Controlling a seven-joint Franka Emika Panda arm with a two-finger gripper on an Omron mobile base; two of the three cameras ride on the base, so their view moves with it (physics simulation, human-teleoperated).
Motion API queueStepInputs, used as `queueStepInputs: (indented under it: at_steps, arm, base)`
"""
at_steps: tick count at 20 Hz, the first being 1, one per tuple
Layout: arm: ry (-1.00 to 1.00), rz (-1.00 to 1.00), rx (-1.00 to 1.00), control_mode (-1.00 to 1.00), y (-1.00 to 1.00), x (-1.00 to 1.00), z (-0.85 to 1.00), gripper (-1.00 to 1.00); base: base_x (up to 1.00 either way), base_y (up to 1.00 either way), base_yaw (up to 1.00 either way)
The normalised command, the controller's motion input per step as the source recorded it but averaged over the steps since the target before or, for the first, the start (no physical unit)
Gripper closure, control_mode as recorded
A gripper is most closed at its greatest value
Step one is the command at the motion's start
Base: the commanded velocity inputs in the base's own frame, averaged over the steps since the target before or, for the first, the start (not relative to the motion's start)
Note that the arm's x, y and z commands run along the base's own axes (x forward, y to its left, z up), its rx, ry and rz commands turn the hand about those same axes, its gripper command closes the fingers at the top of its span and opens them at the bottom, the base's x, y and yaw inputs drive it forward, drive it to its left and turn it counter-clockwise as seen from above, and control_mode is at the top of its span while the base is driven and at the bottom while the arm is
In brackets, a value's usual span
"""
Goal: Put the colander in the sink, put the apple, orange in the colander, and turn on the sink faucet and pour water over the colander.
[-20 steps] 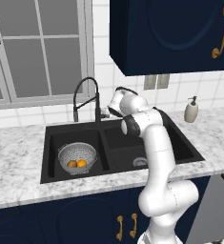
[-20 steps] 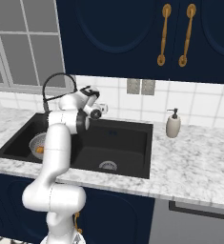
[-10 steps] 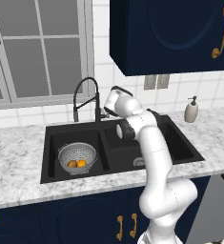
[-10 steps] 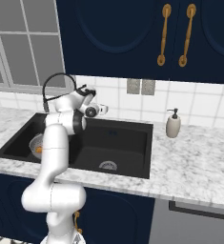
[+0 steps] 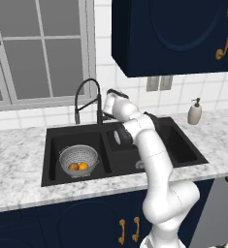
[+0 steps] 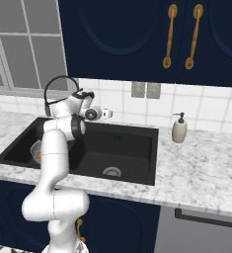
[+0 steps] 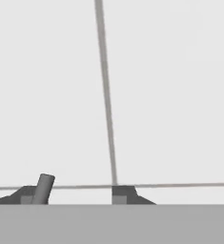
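Observation:
In the left basin of the black sink [image 5: 183, 150] stands the silver colander [image 5: 79, 156]. Inside it lie the duller apple [image 5: 73, 167] and the brighter orange [image 5: 84, 165], side by side. The black gooseneck sink faucet [image 5: 88, 83] rises behind the divider, its spray head hanging over the left basin; no water runs from it. My gripper [image 5: 105, 104] is right beside the faucet's stem, on its right. In the hand view my gripper [image 7: 77, 195] is open and faces the tiled wall, with a short grey lever stub [image 7: 44, 187] against the left fingertip.
A beige soap pump bottle [image 5: 195, 112] stands on the marble counter [image 5: 18, 145] right of the sink. Dark blue wall cabinets [image 5: 173, 34] hang above the sink. A window [image 5: 33, 53] is at the back left. The right basin is empty, below my forearm.
The hand has drifted a little left, closer to the faucet's stem, and the forearm has swung with it. Colander and fruit have not moved.

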Motion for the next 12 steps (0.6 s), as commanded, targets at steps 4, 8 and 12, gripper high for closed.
queueStepInputs:
  at_steps: [4,8,12]
  arm:
    - [0.12,-0.1,0.0,-1.0,-0.97,0.13,-0.15,1.0]
    - [0.14,-0.09,0.0,-1.0,-0.99,0.13,-0.17,1.0]
    - [0.13,-0.08,0.0,-1.0,-0.99,0.04,-0.24,1.0]
  base:
    - [0.0,0.0,0.0]
    - [0.0,0.0,0.0]
    - [0.0,0.0,0.0]
